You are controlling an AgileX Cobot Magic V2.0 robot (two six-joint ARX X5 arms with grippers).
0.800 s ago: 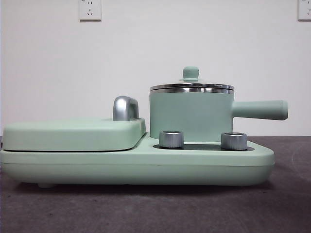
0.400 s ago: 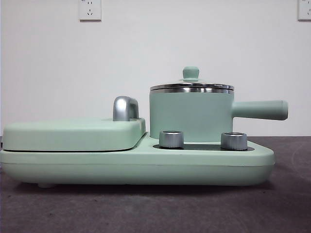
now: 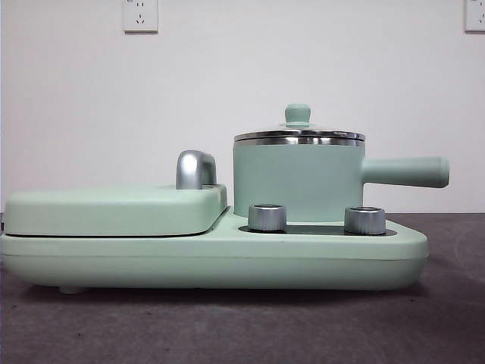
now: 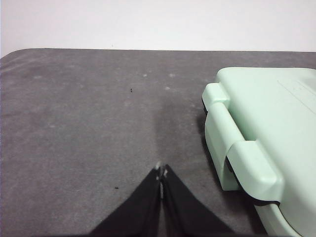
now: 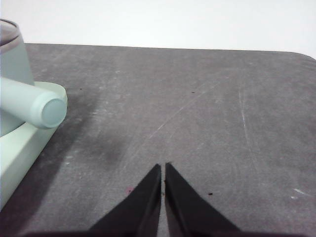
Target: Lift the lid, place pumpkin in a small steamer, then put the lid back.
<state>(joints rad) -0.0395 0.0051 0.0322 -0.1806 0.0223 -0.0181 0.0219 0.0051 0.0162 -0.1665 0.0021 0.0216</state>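
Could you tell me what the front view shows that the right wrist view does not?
Of these two views, only the front view shows the round glass lid's mint-green knob, the two silver dials and the flat hinged cover. Only the right wrist view shows the right gripper, jaws together over the grey table. Both show the mint-green steamer pot and its long side handle. Neither shows a pumpkin.

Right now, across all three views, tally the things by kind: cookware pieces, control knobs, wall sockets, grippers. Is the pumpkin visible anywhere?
Pots: 1, the small steamer
Lids: 1, the lid, seated on the pot
Hinged grill covers: 1, the grill cover
Steel control knobs: 2, left knob, right knob
Wall sockets: 2, and
Grippers: 2, left gripper, right gripper
Pumpkins: 0 in view
Total: 9
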